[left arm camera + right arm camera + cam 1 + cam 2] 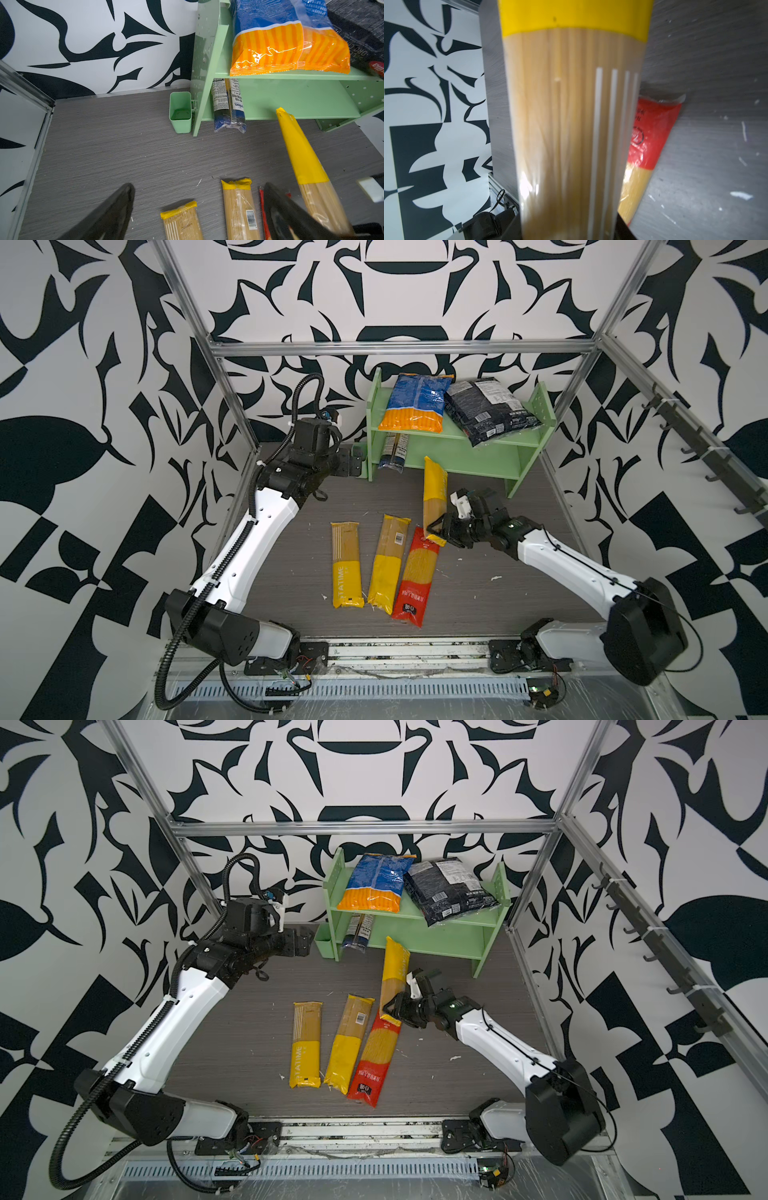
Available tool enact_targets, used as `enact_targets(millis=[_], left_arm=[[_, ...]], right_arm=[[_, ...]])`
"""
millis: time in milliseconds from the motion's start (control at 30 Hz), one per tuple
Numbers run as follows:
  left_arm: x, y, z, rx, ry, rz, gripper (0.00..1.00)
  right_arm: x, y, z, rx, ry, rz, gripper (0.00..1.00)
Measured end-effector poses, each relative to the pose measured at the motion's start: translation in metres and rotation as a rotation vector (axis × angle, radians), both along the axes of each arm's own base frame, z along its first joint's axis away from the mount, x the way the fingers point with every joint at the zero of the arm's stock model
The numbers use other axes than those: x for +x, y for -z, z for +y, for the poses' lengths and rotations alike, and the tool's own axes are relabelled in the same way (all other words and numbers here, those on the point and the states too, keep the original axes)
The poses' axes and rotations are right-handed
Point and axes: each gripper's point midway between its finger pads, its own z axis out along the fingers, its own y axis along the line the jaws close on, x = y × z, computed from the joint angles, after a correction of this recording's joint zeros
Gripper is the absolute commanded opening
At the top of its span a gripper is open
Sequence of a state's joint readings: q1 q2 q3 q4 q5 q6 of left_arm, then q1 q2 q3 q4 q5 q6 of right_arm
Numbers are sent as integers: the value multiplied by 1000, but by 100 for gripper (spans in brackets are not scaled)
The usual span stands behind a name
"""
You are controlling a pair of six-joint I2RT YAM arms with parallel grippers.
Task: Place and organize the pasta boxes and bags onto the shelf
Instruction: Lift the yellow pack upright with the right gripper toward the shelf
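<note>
My right gripper (pixel 436 529) is shut on the clear lower end of a yellow spaghetti pack (pixel 434 489). The pack is lifted and its yellow top points at the lower tier of the light green shelf (pixel 478 439). That pack (pixel 571 124) fills the right wrist view. A blue-and-orange bag (pixel 417 402) and a black bag (pixel 490 410) lie on the top tier, and a navy-clear pack (pixel 394 452) sticks out of the lower one. Two yellow packs (pixel 347 564) (pixel 388 564) and a red pack (pixel 415 580) lie flat on the table. My left gripper (pixel 353 460) hangs open and empty beside the shelf's left panel.
A small green cup (pixel 180 112) hangs on the shelf's left side panel, close to my left gripper. Aluminium frame posts (pixel 232 406) stand at the table's back corners. White crumbs dot the grey table (pixel 498 593).
</note>
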State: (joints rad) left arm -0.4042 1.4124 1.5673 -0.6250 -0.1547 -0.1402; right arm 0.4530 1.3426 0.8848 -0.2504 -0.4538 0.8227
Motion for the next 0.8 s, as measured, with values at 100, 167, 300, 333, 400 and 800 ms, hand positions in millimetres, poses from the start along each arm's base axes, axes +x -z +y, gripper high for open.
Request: enact_targets(millis=[100,167,300,333,400,800], left_arm=[[1,-2,3,17,-6,-11,99],[2,-5,5,28,-13,-20,99],[5,-8,12,43,-29,-34,99],[6,-9,14,47,-35,-36,99],[6,-9,17,54,-43,-38,99],[3,-12,24,62,-65,-48,99]], right_arm=[[9,1,5,16,-24,28,0],[17,-3,9,33,-31,38,0],[37,-8,13,54,-29,45,0],[41,-9,14,57,-28,47,0],[46,-10,15,62,-28,48,0],[44,-17,12,63,-37,38,0]])
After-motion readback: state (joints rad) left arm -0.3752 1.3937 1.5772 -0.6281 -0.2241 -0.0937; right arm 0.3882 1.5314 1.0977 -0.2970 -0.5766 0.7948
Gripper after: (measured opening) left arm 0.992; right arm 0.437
